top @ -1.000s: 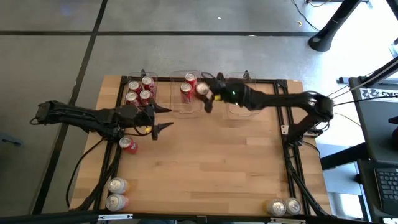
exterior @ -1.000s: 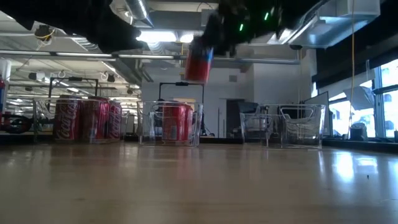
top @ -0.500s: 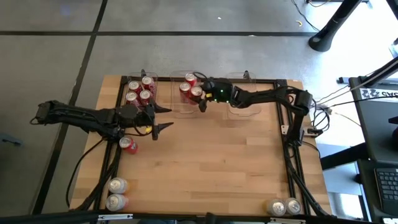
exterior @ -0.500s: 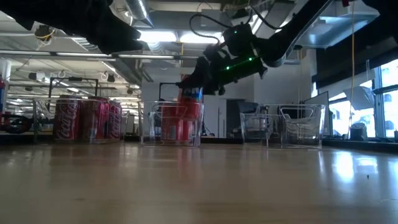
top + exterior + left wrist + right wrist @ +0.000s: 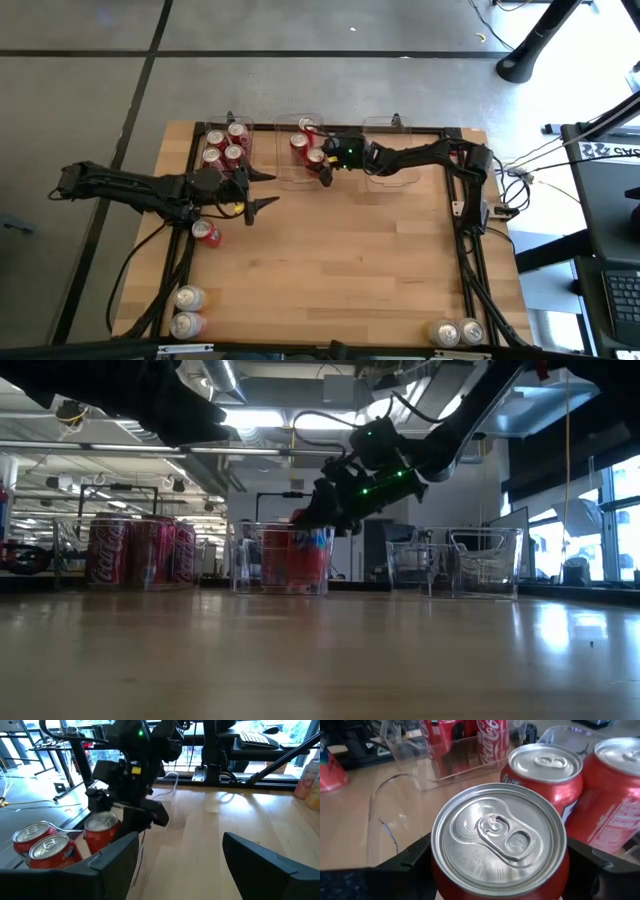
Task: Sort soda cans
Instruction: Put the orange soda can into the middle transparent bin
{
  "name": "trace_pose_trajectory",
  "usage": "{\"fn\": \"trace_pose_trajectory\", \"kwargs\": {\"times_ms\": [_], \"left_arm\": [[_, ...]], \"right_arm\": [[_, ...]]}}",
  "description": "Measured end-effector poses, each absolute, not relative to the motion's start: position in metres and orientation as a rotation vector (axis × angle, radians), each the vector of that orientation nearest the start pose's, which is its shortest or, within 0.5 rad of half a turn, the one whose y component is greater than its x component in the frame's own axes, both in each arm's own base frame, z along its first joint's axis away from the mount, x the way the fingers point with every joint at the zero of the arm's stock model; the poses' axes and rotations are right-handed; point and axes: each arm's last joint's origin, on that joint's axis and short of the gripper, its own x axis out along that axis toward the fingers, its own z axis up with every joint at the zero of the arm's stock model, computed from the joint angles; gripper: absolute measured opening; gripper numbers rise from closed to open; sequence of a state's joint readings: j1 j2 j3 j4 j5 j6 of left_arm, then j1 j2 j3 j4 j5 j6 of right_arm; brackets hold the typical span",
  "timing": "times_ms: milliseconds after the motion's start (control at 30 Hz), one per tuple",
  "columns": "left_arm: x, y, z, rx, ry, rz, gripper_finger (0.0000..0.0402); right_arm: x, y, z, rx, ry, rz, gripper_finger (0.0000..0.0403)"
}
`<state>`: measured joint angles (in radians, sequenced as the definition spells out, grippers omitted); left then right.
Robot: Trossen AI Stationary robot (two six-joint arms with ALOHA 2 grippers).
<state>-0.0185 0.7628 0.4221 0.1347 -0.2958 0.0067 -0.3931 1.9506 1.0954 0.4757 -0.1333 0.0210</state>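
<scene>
**High view first: a red can goes down into the middle bin**

High view: the right gripper reaches across the far edge of the desk and holds a red can inside the middle bin, just beside two cans already there. The left bin holds four red cans, so like seems to be gathered with like; the right bin looks empty. The left gripper waits near the left bin, fingers apart and holding nothing, with a loose red can lying just beside the arm. Two silver cans wait at the near left corner and two more at the near right corner, probably meant for another bin.

Low view: the right gripper dips into the middle bin, with the can low among the red cans behind the clear wall. Whether it rests on the floor of the bin cannot be told.

Left wrist view: the left arm's own fingers stand wide apart with only bare desk between them; the right gripper shows beyond, over a can.

Right wrist view: the held can fills the space between the fingers, which press its sides, so the gripper is clamped wide on it. Two neighbouring cans stand close behind.
</scene>
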Motion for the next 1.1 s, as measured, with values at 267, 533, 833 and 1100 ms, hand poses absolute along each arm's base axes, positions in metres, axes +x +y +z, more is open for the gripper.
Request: {"fn": "trace_pose_trajectory", "kwargs": {"times_ms": [267, 533, 833, 1100], "left_arm": [[0.1737, 0.0052, 0.2411, 0.039, 0.204, 0.276, 0.0278], [0.1737, 0.0052, 0.2411, 0.034, 0.203, 0.276, 0.0278], [0.1736, 0.0052, 0.2408, 0.033, 0.206, 0.276, 0.0278], [0.1736, 0.0052, 0.2406, 0.038, 0.209, 0.276, 0.0278]], "right_arm": [[0.3843, -0.1562, 0.1624, 0.125, 0.382, -0.29, 0.0313], [0.384, -0.1563, 0.1613, 0.125, 0.39, -0.295, 0.0319], [0.3834, -0.1564, 0.1599, 0.127, 0.405, -0.308, 0.032], [0.3829, -0.1569, 0.1586, 0.152, 0.408, -0.341, 0.0321]]}}
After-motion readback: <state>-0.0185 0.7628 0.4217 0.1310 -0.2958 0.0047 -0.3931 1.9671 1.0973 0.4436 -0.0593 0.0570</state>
